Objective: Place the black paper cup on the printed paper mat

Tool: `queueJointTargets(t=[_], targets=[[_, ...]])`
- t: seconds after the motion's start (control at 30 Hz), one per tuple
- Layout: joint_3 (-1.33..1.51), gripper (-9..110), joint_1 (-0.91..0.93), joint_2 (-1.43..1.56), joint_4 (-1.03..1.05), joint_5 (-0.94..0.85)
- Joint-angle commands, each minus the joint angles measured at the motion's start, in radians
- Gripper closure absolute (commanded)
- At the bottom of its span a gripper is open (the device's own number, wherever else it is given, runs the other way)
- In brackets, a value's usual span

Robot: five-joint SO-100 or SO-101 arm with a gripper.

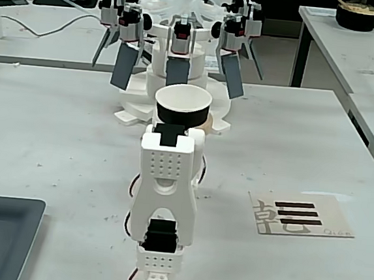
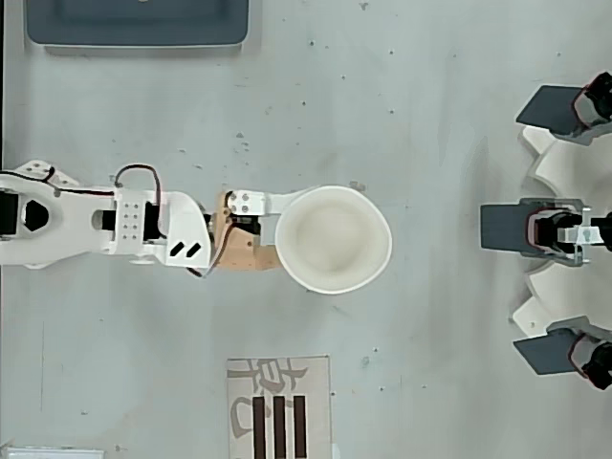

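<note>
A dark grey tray point(image 2: 139, 27) and a white multi-armed machine point(image 1: 179, 54) sit on the table point(image 2: 430, 115).

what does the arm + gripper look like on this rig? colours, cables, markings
The arm is white printed plastic with black servos in the joints. One link carries a grid of small round holes, another two black slanted slots. Thin black and red cables loop over the joints. The gripper has one white finger and a tan, wood-coloured part beside it. No labels or text are readable.
</note>
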Motion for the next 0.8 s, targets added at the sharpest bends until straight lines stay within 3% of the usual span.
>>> queueJointTargets(t=[0.0,0.77], targets=[[0.031,97,0.009,0.091,-0.041,0.014],[0.354,97,0.072,0.291,-0.141,0.023]])
